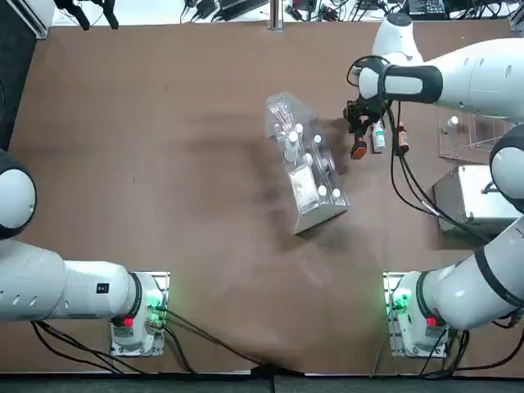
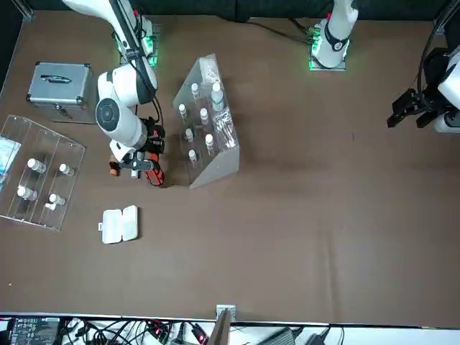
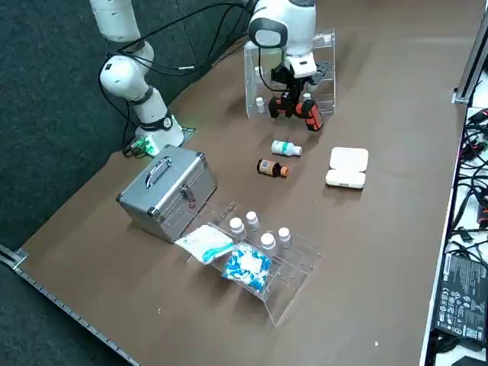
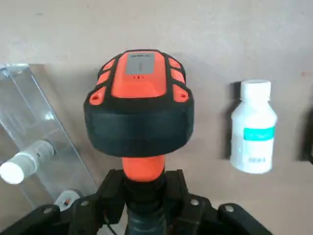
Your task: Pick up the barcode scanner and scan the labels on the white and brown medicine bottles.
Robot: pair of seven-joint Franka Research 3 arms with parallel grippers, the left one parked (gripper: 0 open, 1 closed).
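Barcode scanner [image 4: 139, 110] is held in the right claw [image 4: 145, 188], whose fingers are closed on its orange neck, and it hangs above the table [image 1: 164, 164] between the clear acrylic rack [image 1: 307, 176] and the two bottles. The white bottle [image 4: 253, 128] lies flat just beside the scanner's head, its green label facing up; the brown bottle [image 3: 271, 168] lies a little further, near the white one.

The risks, as I judge them: the scanner's head is not yet pointed at a label, so a scan may simply miss. If the arm turns toward the bottles too low, the head may push the white bottle and roll it — the label would then turn away. The rack is also close, so a wide swing may knock it. The grip on the narrow neck may let the scanner rotate.
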